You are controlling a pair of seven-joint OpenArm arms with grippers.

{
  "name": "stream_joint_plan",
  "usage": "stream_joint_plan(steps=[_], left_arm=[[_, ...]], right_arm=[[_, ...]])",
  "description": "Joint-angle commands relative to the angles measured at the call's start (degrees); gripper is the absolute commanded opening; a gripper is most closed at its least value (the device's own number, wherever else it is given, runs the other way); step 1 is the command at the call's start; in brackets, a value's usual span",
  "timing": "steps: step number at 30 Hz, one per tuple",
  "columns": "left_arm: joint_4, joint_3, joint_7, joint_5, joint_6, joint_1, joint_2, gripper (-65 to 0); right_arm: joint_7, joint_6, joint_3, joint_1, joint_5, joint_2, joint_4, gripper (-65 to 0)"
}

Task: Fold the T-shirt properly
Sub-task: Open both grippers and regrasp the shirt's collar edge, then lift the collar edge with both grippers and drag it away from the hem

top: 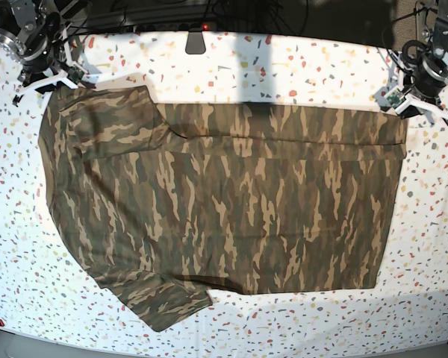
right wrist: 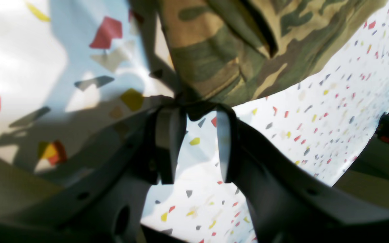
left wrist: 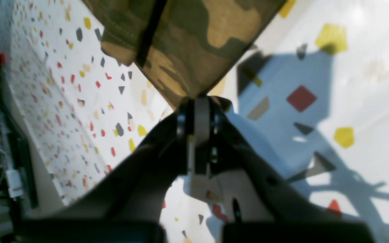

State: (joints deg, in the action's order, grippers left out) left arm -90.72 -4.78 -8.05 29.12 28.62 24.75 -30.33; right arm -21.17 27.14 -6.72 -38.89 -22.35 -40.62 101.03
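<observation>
Looking down from the base view, you have the T-shirt [top: 224, 201] spread flat across the middle of the speckled table [top: 299, 67], its long axis running from 9 o'clock to 3 o'clock. The shoulders and sleeves sit at the 9 o'clock end, one sleeve reaching toward 10 o'clock and the other sticking out at about 7 o'clock; the straight hem lies at the 3 o'clock end. A fold line runs along the far side, where a strip of cloth appears turned over onto the body. The camouflage print carries no brand, label or writing that you can read in any view.

Your left gripper [top: 405, 104] sits at the 2 o'clock corner of the shirt, at the hem end. In the left wrist view its fingers [left wrist: 201, 111] are pressed tight together, clenched on a corner of the cloth that spreads away from the tips. Your right gripper [top: 60, 80] sits at the 10 o'clock corner, by the sleeve. In the right wrist view its jaws stand partly apart with table showing between them, while bunched cloth [right wrist: 214, 67] meets the fingertips [right wrist: 167, 118]; you cannot tell from these pictures whether that cloth is pinched or only touching. Both grippers are well apart, one at each far corner.
</observation>
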Motion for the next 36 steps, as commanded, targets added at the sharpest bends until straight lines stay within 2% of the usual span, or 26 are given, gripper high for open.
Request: stream_joint_plan(steps=[1,4,13,14,15,17,19,23,25,29,36], left_arm=[[-0.3,-0.3,-0.1,-1.2,0.3,0.2,-0.8,-65.0],[-0.3,-0.3,-0.1,-1.7,0.3,0.2,-0.8,-65.0],[-0.3,-0.3,-1.3,-1.7,0.3,0.2,-0.8,-65.0],[-0.3,-0.3,-1.4,-1.8,0.3,0.2,-0.8,-65.0],[-0.3,-0.3,-1.4,-1.8,0.3,0.2,-0.8,-65.0],[-0.3,-0.3,-1.4,-1.8,0.3,0.2,-0.8,-65.0],[-0.3,-0.3,-2.7,-1.9,0.3,0.2,-0.8,-65.0],[-0.4,-0.3,-8.5,-2.6,0.3,0.5,-0.9,-65.0],[-0.7,-0.4,-8.6,-2.6,0.3,1.8,-1.3,-65.0],[-2.5,-0.4,-4.4,-2.6,0.0,6.6,-2.4,-65.0],[-6.8,-0.5,-4.3,-2.6,-2.3,13.4,-2.4,-65.0]], right_arm=[[1.1,-1.1,-0.5,0.3,-0.2,-1.0,-0.3,-45.0],[3.3,-1.7,-0.5,1.7,-0.2,-1.0,-1.7,-45.0],[3.4,-1.4,-0.4,6.9,0.1,-1.0,-2.0,-45.1],[3.3,-1.3,-0.4,6.8,0.1,-1.0,-2.0,-46.6],[3.2,-0.4,-0.4,6.8,0.0,-1.0,-2.0,-51.2],[2.4,2.1,-0.4,6.8,0.1,-1.0,-2.0,-63.9],[1.2,2.4,-0.4,6.6,0.1,-1.0,-2.0,-65.0],[-2.1,1.9,-0.4,6.3,0.0,-1.0,-1.9,-65.0],[-2.9,1.7,-0.5,5.2,0.0,-1.0,-1.9,-65.0],[-1.9,-2.6,-0.5,1.0,0.1,-1.0,-1.9,-65.0],[2.2,-7.7,-2.4,-7.8,2.2,-1.0,-1.9,-65.0]])
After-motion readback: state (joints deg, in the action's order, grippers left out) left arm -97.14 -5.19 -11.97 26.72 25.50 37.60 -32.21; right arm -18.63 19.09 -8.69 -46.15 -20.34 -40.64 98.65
